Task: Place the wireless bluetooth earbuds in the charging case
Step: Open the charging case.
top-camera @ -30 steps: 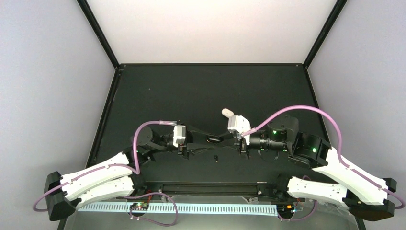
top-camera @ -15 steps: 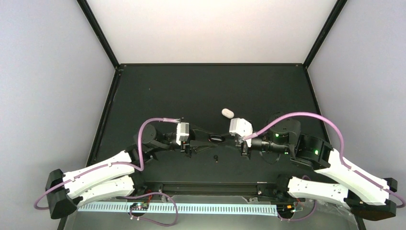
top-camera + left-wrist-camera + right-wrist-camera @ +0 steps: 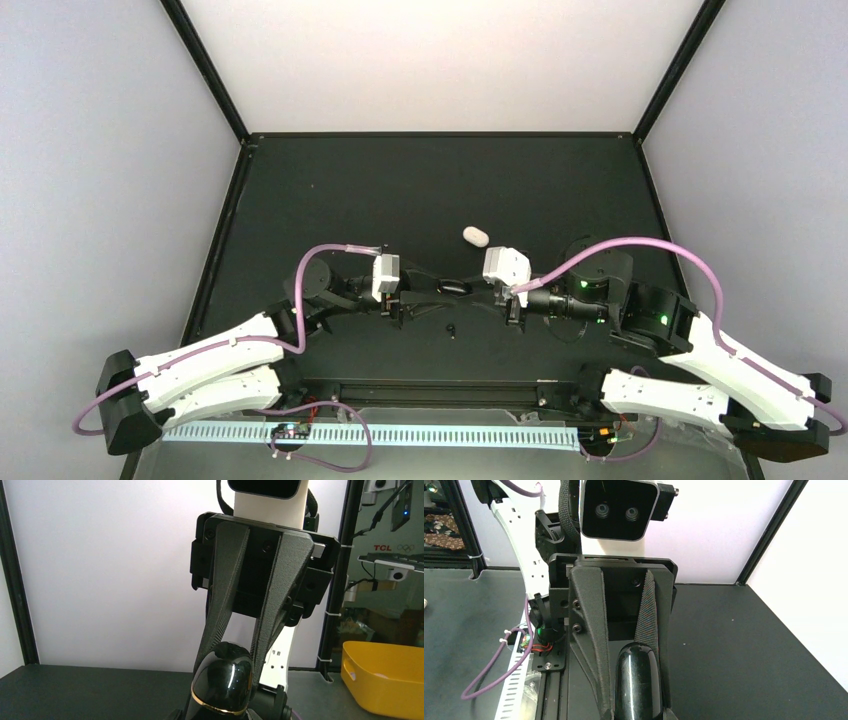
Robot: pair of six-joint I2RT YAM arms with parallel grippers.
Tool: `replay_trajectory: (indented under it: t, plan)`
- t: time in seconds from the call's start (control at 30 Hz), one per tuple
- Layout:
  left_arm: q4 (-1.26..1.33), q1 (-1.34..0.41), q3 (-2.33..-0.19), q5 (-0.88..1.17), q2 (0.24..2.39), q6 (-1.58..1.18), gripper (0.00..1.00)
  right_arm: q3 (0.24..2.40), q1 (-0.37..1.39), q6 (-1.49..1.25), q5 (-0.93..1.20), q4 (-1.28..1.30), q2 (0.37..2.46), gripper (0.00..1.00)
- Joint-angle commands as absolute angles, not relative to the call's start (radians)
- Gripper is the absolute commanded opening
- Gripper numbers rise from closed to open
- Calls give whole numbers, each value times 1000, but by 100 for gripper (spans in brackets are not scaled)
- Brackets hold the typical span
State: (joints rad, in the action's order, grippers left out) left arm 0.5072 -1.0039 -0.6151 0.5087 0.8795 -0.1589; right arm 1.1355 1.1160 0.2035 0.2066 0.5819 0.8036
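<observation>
While both arms meet low over the middle of the table (image 3: 330,190), the left gripper (image 3: 437,291) and right gripper (image 3: 473,290) each pinch the same glossy black puck (image 3: 455,288), the charging case, from opposite sides; a gold band rings it in the left wrist view. A white oval lies on the table at 1 o'clock from the puck, apart from both grippers. 1 tiny black earbud (image 3: 451,329) lies at 6 o'clock from the puck, untouched.
</observation>
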Motion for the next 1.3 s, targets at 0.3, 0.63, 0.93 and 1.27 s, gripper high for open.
replay_trajectory:
  t: [0.3, 0.63, 0.93, 1.27]
  plan:
    - [531, -1010, -641, 522, 868, -179, 34, 1120, 1118, 203, 213, 538, 800, 1]
    - [538, -1009, -639, 522, 860, -178, 37, 1120, 1117, 203, 228, 541, 809, 1]
    - [535, -1010, -635, 530, 856, -164, 15, 1119, 1118, 201, 232, 543, 814, 1]
    - [513, -1011, -632, 522, 848, -124, 2, 1123, 1118, 178, 240, 538, 808, 29]
